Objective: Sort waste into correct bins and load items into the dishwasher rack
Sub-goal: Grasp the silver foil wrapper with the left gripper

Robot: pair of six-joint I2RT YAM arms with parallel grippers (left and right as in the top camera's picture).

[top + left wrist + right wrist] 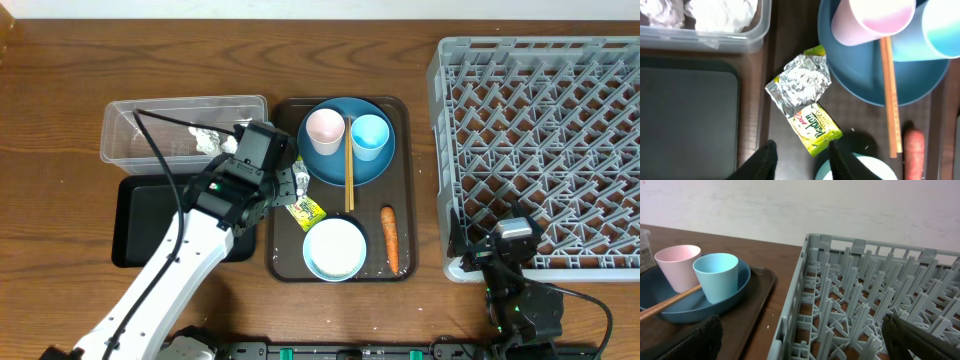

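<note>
Left jaws hang apart well above the wrapper [801, 95], napkins [722, 12] sit in the clear tub [670, 36], right jaws gape.

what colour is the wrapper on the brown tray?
The wrapper: crinkled silver foil, yellow-green printed end. Best in left wrist view.

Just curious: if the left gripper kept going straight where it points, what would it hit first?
Probably the crinkled wrapper on the brown tray, ahead of the left gripper; depth is unclear.
</note>
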